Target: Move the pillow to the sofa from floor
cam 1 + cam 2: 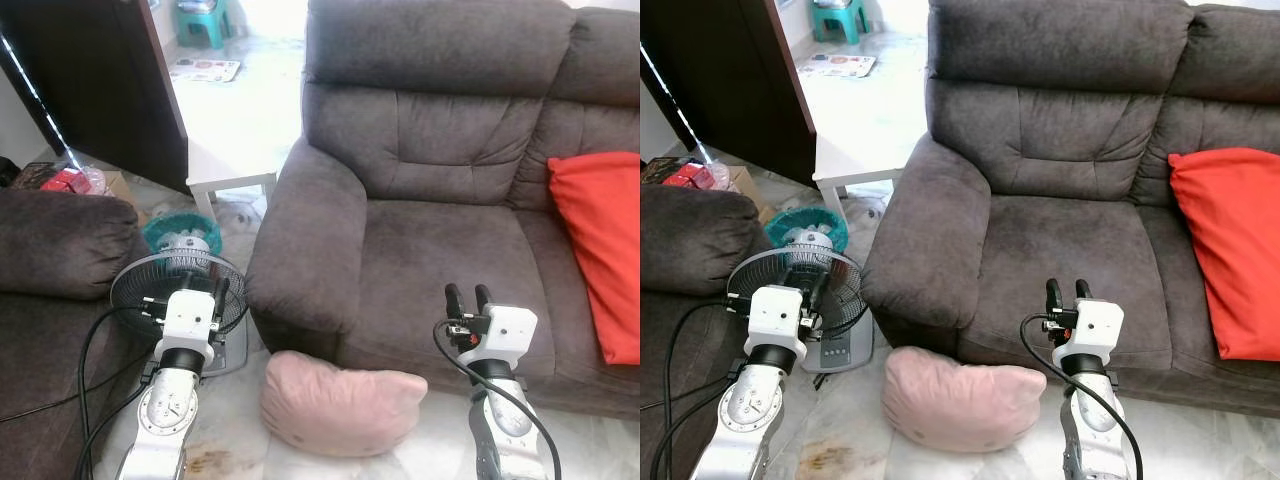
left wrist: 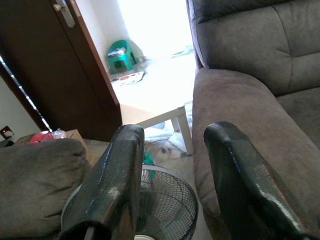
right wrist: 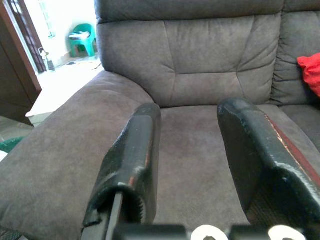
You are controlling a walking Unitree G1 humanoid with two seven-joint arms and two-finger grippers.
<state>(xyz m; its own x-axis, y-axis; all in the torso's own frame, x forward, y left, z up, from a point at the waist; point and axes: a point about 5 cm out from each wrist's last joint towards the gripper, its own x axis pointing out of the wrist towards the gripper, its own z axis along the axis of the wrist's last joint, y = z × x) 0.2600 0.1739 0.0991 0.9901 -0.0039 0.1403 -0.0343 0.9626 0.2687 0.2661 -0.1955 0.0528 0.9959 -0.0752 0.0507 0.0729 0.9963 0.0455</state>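
On the tiled floor (image 1: pixel 590 450), just in front of the sofa's base, lies the pink pillow (image 1: pixel 340 405), touching the foot of the dark grey sofa (image 1: pixel 440 250) below its left armrest. Both arms are raised in front of the robot, one on each side of the pillow. Left of the pillow, the left hand (image 2: pixel 170 165) hangs over a black floor fan (image 1: pixel 178 290) with its two black fingers apart and nothing between them. To the right, the right hand (image 1: pixel 468 296) is held before the front edge of the sofa seat, fingers likewise apart and empty. A red cushion (image 1: pixel 605 245) leans on the sofa's right part. Beside the armrest stands a low white surface (image 1: pixel 232 178), with a dark wooden door (image 1: pixel 110 80) next to it and another grey seat (image 1: pixel 55 240) at far left.
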